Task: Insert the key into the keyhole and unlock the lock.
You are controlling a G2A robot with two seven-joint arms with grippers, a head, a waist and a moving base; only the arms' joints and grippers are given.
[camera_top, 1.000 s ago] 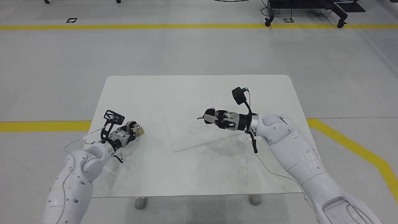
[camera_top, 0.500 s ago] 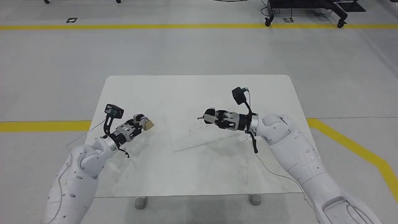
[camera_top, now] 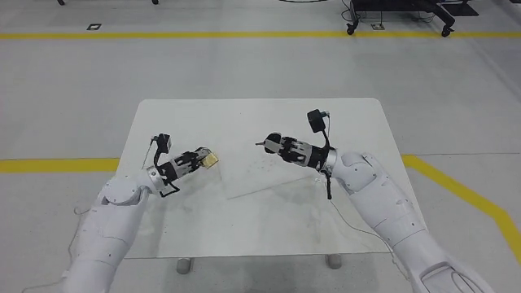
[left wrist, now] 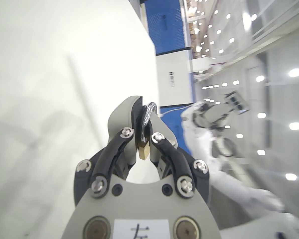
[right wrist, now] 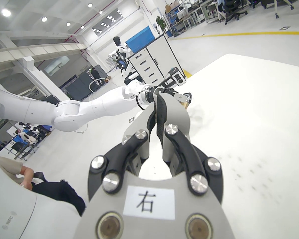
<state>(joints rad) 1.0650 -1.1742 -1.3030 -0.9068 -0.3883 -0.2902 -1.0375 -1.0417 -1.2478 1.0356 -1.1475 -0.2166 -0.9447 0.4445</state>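
Observation:
A small brass padlock [camera_top: 211, 159] with a silver shackle [left wrist: 149, 110] is held above the table's left half, with my left gripper [camera_top: 202, 160] shut on it. Its brass body [left wrist: 144, 151] shows between the fingers. My right gripper [camera_top: 269, 142] hovers over the table's middle, shut on a thin key [camera_top: 260, 144] whose tip points toward the padlock. In the right wrist view the closed fingers [right wrist: 162, 115] hide the key, and beyond them are the left gripper [right wrist: 175, 96] and the padlock [right wrist: 187, 100]. A gap separates key and padlock.
The white table [camera_top: 358, 122] carries a faint transparent sheet [camera_top: 260, 181] in its middle. A dark cable [camera_top: 327, 181] hangs from the right wrist. Around the table lies open floor with yellow lines.
My left arm has swung the padlock toward the table's middle, turning it to face the key. The right gripper has shifted slightly farther away with the key.

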